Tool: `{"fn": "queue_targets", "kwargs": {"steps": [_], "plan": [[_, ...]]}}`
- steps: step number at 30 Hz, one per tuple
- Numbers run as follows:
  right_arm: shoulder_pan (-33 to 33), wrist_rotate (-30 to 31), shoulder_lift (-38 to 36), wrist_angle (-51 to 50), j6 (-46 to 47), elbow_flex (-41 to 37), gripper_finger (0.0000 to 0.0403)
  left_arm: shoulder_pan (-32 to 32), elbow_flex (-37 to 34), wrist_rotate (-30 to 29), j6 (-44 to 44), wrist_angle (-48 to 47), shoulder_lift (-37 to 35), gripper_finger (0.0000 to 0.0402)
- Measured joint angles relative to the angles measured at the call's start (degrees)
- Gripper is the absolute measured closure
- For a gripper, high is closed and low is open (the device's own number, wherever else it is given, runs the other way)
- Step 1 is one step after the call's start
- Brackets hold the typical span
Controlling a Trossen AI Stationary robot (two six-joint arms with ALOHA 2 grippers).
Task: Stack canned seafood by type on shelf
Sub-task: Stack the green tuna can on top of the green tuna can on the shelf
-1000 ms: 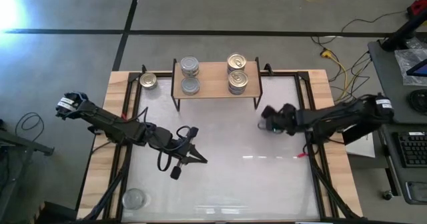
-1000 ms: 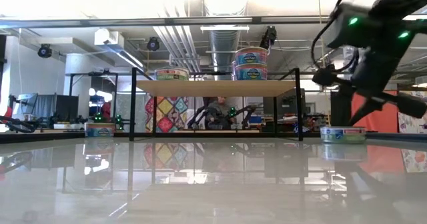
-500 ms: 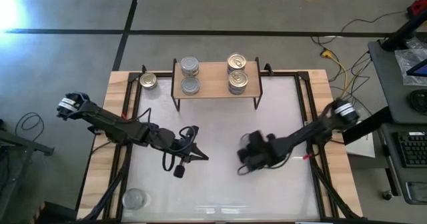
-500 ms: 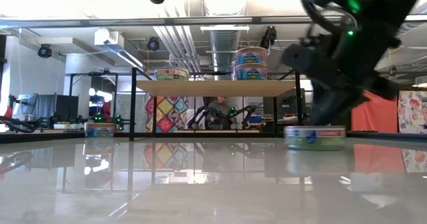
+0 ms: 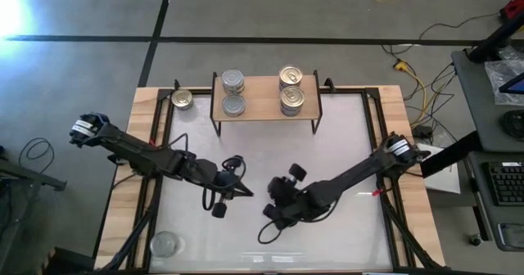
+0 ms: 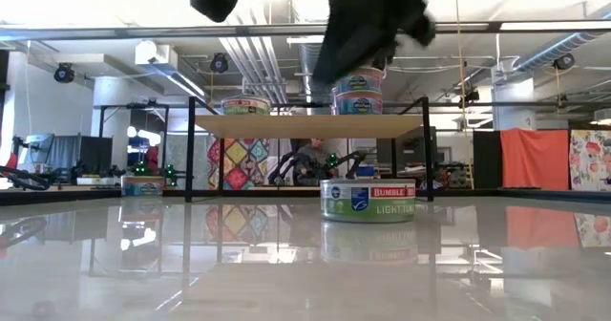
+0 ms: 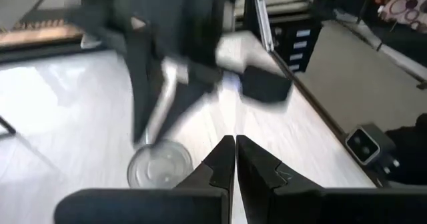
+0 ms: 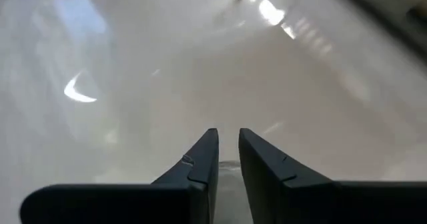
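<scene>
Since a second ago your right gripper [image 5: 277, 212] has swept from beside the shelf [image 5: 264, 97] to mid-counter, dragging a can [image 6: 368, 201] that now sits on the counter [image 5: 352, 152] beneath it. Its fingers [image 8: 200, 163] stand slightly parted over the can; whether they grip it, you cannot tell. Your left gripper [image 7: 235, 159] waits clenched and empty nearby, four cans already shelved, so next secure this can, lift, and match its type.

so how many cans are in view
7 cans: two silver-topped and two gold-topped on the shelf, one left of it, one mid-table, one front-left. Stacks may hide more.
</scene>
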Motion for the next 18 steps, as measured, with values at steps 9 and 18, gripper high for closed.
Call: {"fn": "queue_targets", "kwargs": {"steps": [9, 18], "plan": [[1.4, -8.8, -5.2, -27.8, 9.3, -0.5, 0.0338, -0.6, -0.9, -0.3, 1.1, -4.3, -0.6, 0.0401], [5.5, -2.5, -5.1, -18.1, 5.1, -10.3, 0.0354, 0.2, -7.2, -6.0, -1.1, 5.9, 4.3, 0.0401]]}}
